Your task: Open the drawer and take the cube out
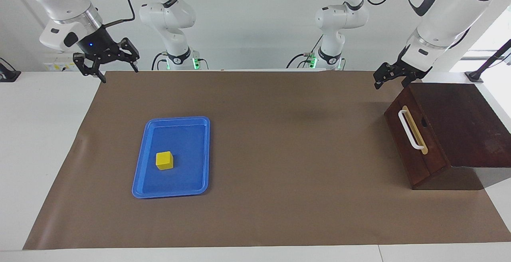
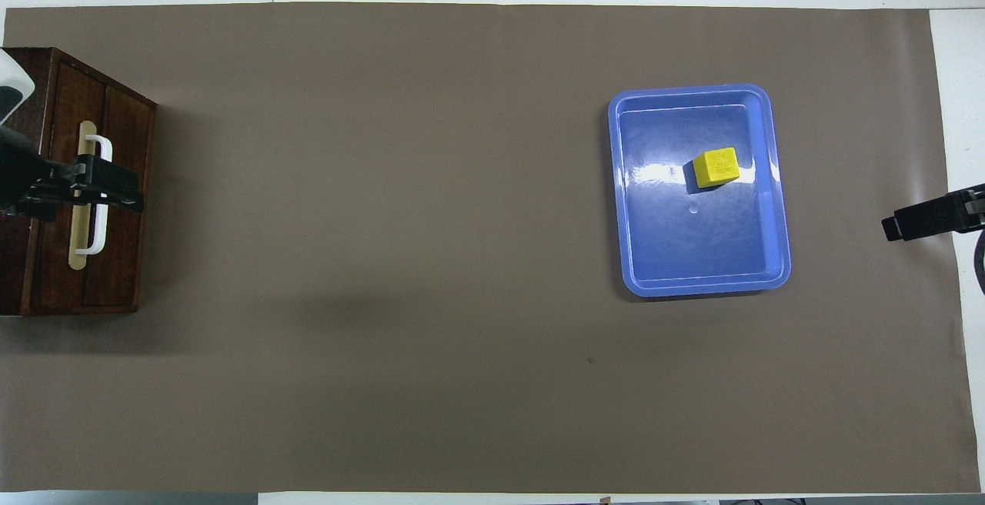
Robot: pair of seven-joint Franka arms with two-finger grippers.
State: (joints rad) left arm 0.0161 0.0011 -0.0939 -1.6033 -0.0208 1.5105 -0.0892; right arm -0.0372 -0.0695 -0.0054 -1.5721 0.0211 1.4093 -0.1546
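Observation:
The drawer (image 1: 424, 136) is shut in its dark wooden box at the left arm's end of the table; its white bar handle (image 1: 411, 131) lies on a brass strip. In the overhead view the drawer (image 2: 123, 259) and handle (image 2: 98, 239) show too. The yellow cube (image 1: 164, 160) sits in a blue tray (image 1: 171, 193) toward the right arm's end, and shows in the overhead view (image 2: 716, 165). My left gripper (image 1: 390, 84) is open, raised over the middle of the box's drawer front, touching nothing; from overhead the gripper (image 2: 92, 185) covers the handle. My right gripper (image 1: 119, 74) is open and empty, moving over the mat's end edge.
A brown mat (image 1: 279, 154) covers the table between the tray and the box. The blue tray (image 2: 704, 287) is flat with a low rim. The right gripper's tip (image 2: 896, 226) shows at the mat's edge in the overhead view.

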